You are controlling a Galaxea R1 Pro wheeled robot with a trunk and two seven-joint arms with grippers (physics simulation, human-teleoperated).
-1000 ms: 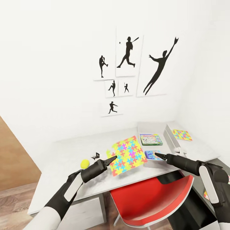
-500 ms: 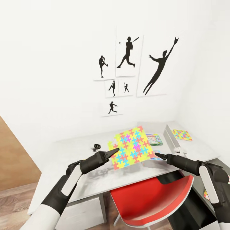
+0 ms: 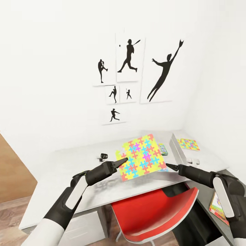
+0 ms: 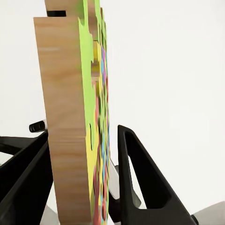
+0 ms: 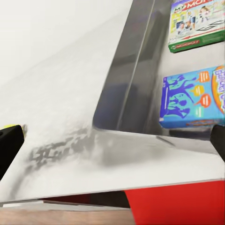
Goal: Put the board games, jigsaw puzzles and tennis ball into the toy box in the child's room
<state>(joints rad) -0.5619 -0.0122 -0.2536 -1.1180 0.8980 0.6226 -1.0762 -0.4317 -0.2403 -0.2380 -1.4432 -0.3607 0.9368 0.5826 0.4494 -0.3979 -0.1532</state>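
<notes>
The left gripper (image 3: 120, 162) is clamped on the middle of one edge of a puzzle (image 3: 141, 156), held tilted above the surface (image 3: 61, 171). The right gripper (image 3: 169, 166), jaws apart, waits at the puzzle's right edge. The toy box (image 5: 136, 70), ahead of that gripper, already holds two games (image 5: 190, 96). Judging from this, level the puzzle over the box before opening. Since half a second ago the camera shifted; the puzzle hardly moved.

The jigsaw puzzle (image 4: 96, 140) has a wood-grain back and matt printed face. The surface (image 3: 68, 164) looks smooth, faintly mottled grey. Beside it, the chair (image 3: 153, 213) is glossy red plastic.
</notes>
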